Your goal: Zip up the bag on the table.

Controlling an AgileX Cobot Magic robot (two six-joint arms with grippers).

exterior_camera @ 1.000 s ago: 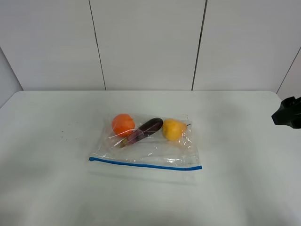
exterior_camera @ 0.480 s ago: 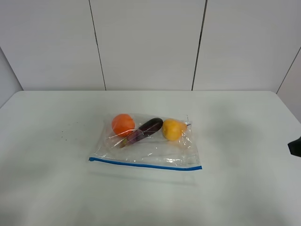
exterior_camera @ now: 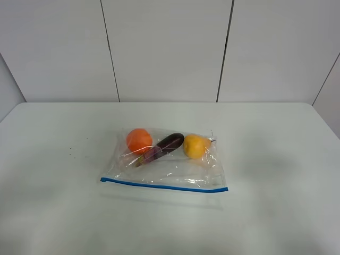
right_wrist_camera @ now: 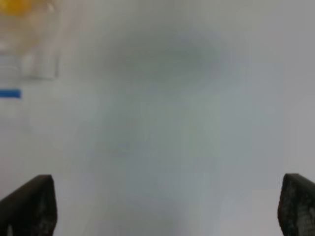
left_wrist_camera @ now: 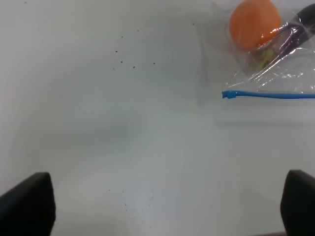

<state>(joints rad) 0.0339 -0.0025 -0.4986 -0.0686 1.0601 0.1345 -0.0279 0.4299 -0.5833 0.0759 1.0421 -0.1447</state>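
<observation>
Left hand [left_wrist_camera: 167, 206] and right hand [right_wrist_camera: 167, 206] both spread wide, holding nothing.

A clear bag [exterior_camera: 166, 163] holding orange, purple and yellow produce is lying flat near the middle of the white tabletop [exterior_camera: 276, 212], its blue zip strip along the near edge.

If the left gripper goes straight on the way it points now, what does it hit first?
Most likely bare table. The left gripper is open and the space between its fingers is clear; the bag lies off to one side.
</observation>
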